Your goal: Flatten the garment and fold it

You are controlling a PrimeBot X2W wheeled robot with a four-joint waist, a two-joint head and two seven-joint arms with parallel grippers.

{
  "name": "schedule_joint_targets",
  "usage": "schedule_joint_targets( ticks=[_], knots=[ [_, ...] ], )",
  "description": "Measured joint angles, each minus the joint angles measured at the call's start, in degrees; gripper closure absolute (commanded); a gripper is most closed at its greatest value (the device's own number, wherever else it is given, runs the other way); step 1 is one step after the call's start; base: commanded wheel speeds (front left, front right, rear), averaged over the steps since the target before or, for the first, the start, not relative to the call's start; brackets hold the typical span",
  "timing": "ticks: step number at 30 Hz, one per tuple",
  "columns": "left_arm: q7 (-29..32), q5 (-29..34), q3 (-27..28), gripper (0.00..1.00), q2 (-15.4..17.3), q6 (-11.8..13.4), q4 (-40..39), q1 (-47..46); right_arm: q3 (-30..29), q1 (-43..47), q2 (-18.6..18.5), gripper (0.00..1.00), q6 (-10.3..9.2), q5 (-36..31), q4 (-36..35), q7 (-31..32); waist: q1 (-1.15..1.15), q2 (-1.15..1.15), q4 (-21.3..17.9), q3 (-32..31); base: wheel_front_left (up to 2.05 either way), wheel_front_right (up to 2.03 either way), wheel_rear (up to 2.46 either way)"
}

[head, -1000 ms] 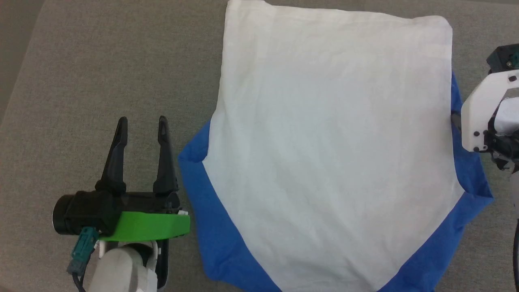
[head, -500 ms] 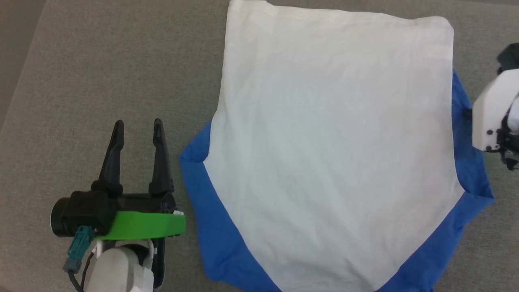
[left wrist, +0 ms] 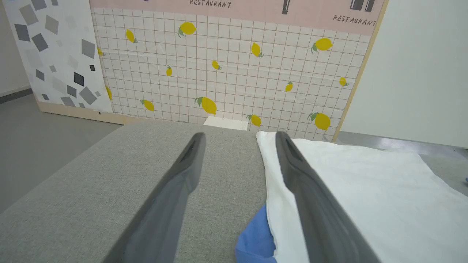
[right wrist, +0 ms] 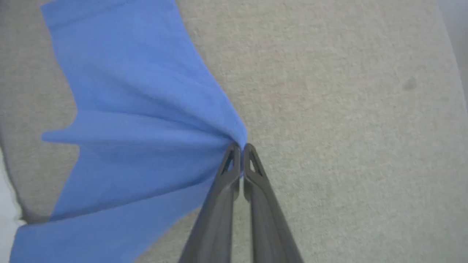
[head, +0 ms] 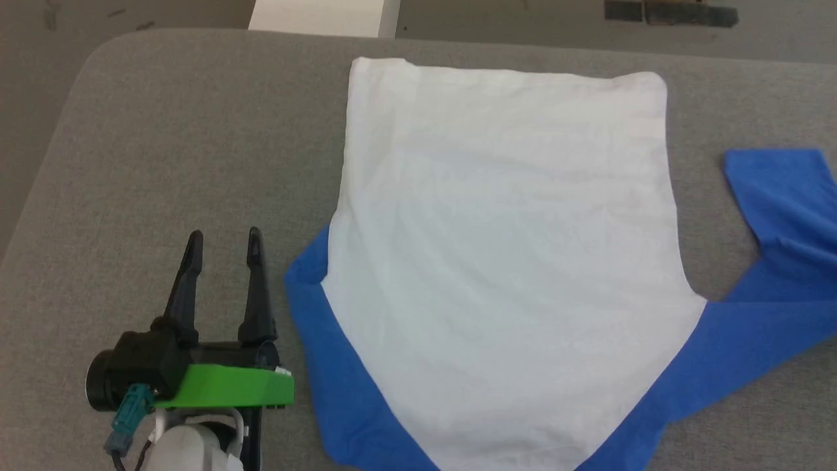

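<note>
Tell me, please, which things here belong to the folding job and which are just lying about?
Job: white cotton T-shirt with royal-blue sleeves; right gripper, shut on one blue sleeve; open left gripper.
Lying about: small white box beyond the grey fabric table; lemon-patterned wall panel.

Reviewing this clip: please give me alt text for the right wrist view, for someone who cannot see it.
The right gripper, its two dark jaws shut, pinches the edge of the royal-blue sleeve of a soft white-and-blue cotton T-shirt. The blue cloth fans out in folds to the view's left over a grey woven fabric surface.
</note>
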Motion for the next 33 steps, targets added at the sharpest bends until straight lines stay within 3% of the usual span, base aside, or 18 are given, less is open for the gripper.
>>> schedule_joint_targets(
  ticks=[1, 5, 6, 9, 16, 21, 24, 33],
  knots=[
    [0.0, 0.0, 0.2, 0.0, -0.1, -0.3, 0.6, 0.9, -6.4, 6.3, 2.0, 1.0, 0.0, -3.2, -1.9, 2.9, 0.0, 0.0, -0.8, -1.8, 0.0, 0.0, 0.0],
    [0.0, 0.0, 0.8, 0.0, -0.2, -0.4, 0.8, 1.8, -9.3, 9.3, 5.6, 0.98, 0.0, -3.6, -4.5, 5.2, 0.0, 0.0, -1.7, -3.2, 0.0, 0.0, 0.0],
    [0.0, -0.1, 0.9, 0.0, -0.2, -0.5, 0.9, 2.1, -9.4, 9.3, 6.6, 0.0, -0.01, -3.2, -5.8, 4.7, 0.0, 0.0, -2.0, -3.5, 0.0, 0.0, 0.0],
    [0.0, -0.1, 1.1, 0.0, -0.2, -0.6, 1.3, 2.4, -9.4, 9.0, 8.8, 0.0, 0.0, -1.4, -9.3, 1.3, 0.0, 0.0, -2.5, -4.3, 0.0, 0.0, 0.0],
    [0.0, -0.5, 1.3, 0.0, -0.3, -0.7, 2.9, 2.6, -10.6, 5.0, 12.7, 0.0, 0.0, 6.2, -18.1, -13.3, 0.0, 0.0, -2.9, -6.4, 0.0, 0.0, 0.0],
    [2.4, -2.2, 1.3, 0.0, -0.3, -0.4, 6.1, 2.9, -9.6, 6.2, 14.3, 0.0, -0.01, 8.5, -21.5, -14.9, 0.0, 0.0, -2.8, -7.4, 0.0, 0.0, 0.0],
    [9.8, -3.7, 1.5, 0.0, 0.0, 0.0, 8.6, -0.1, -9.0, 7.4, 14.6, 0.0, -0.01, 8.5, -23.3, -14.6, 0.0, 0.0, -2.5, -7.2, 0.0, 0.0, 0.0],
    [42.2, -5.9, 0.6, 0.0, 3.9, 4.0, 19.9, -21.7, -6.5, 8.0, 14.8, 0.0, -0.01, 9.3, -26.1, -11.8, 0.0, 0.0, -2.4, -3.7, 0.0, 0.0, 0.0]
  ],
)
